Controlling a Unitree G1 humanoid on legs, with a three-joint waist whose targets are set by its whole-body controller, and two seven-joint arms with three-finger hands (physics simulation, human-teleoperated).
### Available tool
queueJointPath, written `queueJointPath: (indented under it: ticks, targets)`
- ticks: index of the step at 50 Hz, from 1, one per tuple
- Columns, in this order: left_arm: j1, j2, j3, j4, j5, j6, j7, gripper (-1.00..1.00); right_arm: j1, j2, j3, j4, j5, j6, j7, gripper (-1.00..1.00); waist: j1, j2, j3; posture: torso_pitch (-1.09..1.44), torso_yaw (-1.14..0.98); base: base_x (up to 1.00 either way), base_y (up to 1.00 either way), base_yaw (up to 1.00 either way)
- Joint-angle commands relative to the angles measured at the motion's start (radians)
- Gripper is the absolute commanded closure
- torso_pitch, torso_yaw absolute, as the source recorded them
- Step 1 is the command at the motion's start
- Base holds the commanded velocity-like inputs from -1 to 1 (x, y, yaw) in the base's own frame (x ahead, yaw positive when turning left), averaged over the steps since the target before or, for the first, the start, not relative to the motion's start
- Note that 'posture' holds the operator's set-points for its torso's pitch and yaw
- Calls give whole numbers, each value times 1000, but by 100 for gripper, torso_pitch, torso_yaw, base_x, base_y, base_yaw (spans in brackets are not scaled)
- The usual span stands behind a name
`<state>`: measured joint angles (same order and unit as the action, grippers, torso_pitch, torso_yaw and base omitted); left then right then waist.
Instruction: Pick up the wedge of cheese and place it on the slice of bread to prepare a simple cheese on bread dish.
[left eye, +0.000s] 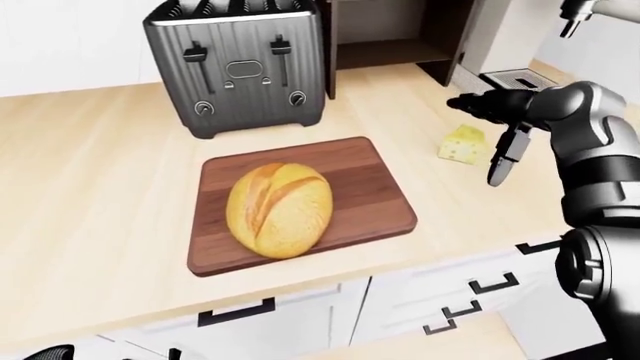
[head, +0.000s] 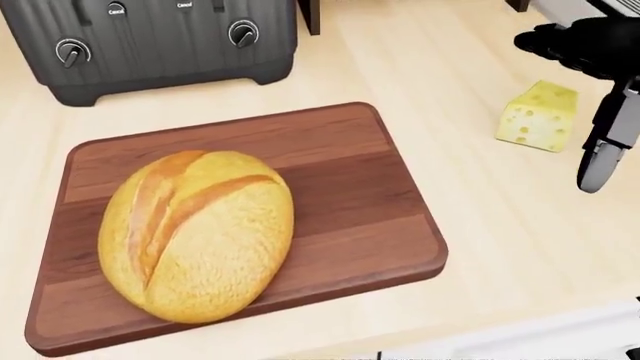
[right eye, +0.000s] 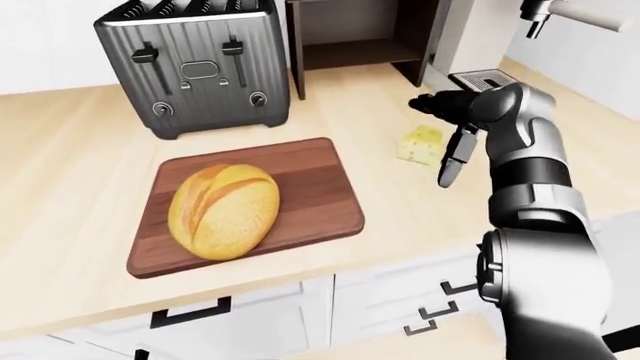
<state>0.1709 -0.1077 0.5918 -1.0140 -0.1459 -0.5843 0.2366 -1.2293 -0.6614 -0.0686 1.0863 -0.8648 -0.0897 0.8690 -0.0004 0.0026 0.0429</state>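
Observation:
The yellow cheese wedge (head: 538, 116) with holes stands on the light wood counter, to the right of the cutting board (head: 340, 172). A round crusty bread loaf (head: 195, 236) lies on the board's left half. My right hand (left eye: 482, 135) hovers open over the cheese. Its fingers (head: 570, 41) reach above the wedge, and one finger (head: 600, 161) hangs down just to its right. Nothing is in the hand. A dark sliver (left eye: 45, 352) at the bottom left edge of the left-eye view may be my left hand. Too little of it shows to tell.
A dark four-slot toaster (left eye: 240, 64) stands above the board. An open dark cabinet niche (left eye: 385, 34) and a metal drip tray (left eye: 510, 77) sit at the upper right. The counter's edge runs below the board, with white drawers (left eye: 300, 322) under it.

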Motion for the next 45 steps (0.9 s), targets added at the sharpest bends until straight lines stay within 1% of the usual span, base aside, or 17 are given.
queueJointPath:
  ticks: [1, 6, 12, 19, 29, 30, 31, 32, 37, 41, 45]
  targets:
    - [-4, 6, 2, -23, 4, -4, -5, -100, -45, -9, -7, -32, -2, -17, -21, -100, 2, -5, -20, 0, 0, 0, 0, 0]
    - [-7, 8, 4, -22, 4, -3, -3, -100, -62, 12, 2, 22, -18, -33, -51, -100, 1, -4, -20, 0, 0, 0, 0, 0]
    - [-6, 7, 2, -18, 6, -6, -3, -100, -76, 20, 5, 51, -22, -41, -65, -100, 3, -4, -21, 0, 0, 0, 0, 0]
    - [-4, 6, -1, -19, 8, -7, -3, -100, -62, 20, 4, 53, -22, -43, -71, -100, 5, -7, -21, 0, 0, 0, 0, 0]
    - [-3, 5, 0, -20, 4, -6, -4, -100, -22, 38, 8, 67, -17, -51, -96, -100, 5, -9, -24, 0, 0, 0, 0, 0]
    - [-3, 5, 1, -20, 4, -7, -4, -100, -12, 41, 11, 70, -18, -56, -94, -62, 5, -9, -24, 0, 0, 0, 0, 0]
    - [-3, 5, 0, -19, 5, -7, -5, -100, -10, 42, 10, 69, -16, -57, -93, 0, 6, -9, -25, 0, 0, 0, 0, 0]
    - [-4, 6, 2, -20, 5, -5, -4, -100, -8, 42, 10, 68, -15, -58, -90, 100, 6, -10, -25, 0, 0, 0, 0, 0]
    - [-5, 7, 1, -20, 5, -3, -3, -100, -5, 31, 9, 55, -16, -56, -80, 100, 6, -12, -26, 0, 0, 0, 0, 0]
    - [-4, 7, -1, -21, 5, -3, -4, -100, -2, 26, 4, 49, -14, -52, -87, 100, 7, -18, -31, 0, 0, 0, 0, 0]
    - [-4, 7, -1, -21, 4, -3, -4, -100, 1, 23, 3, 45, -13, -55, -86, 100, 10, -19, -30, 0, 0, 0, 0, 0]
